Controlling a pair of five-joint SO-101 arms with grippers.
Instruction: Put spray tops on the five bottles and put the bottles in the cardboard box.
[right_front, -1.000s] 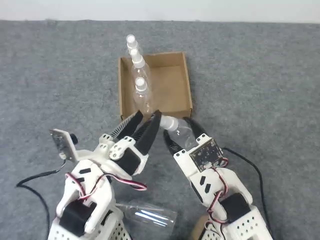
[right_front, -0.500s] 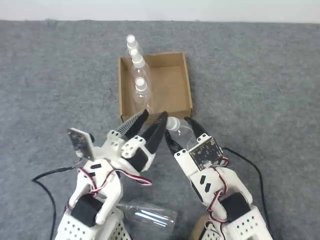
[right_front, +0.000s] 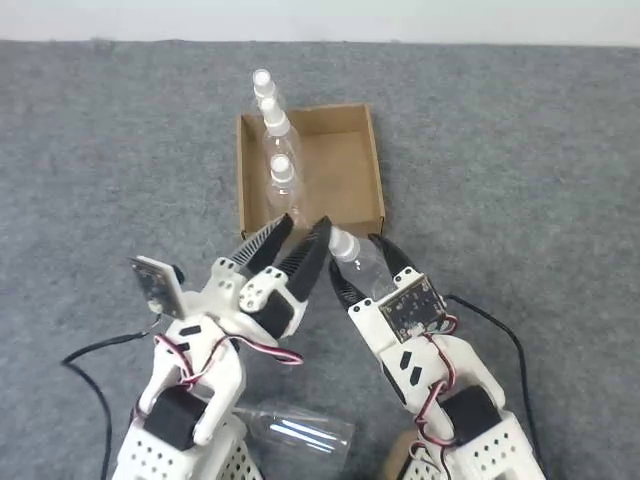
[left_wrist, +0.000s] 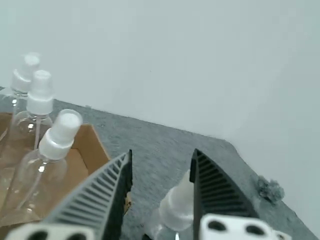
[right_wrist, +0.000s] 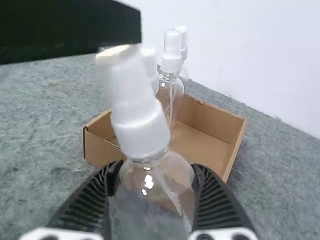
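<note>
My right gripper is shut on a clear bottle with a white spray top, held just in front of the cardboard box. The bottle's body sits between the fingers. My left gripper is open right beside that spray top, one finger close against it. Three capped bottles stand along one side wall of the box. Another clear bottle lies flat on the carpet between the arm bases.
Grey carpet covers the table around the box. The other half of the box floor is bare. Black cables trail near the arm bases. A white wall rises beyond the table.
My left arm has shifted only slightly, keeping its open fingers beside the spray top. The right arm and its bottle have barely moved.
</note>
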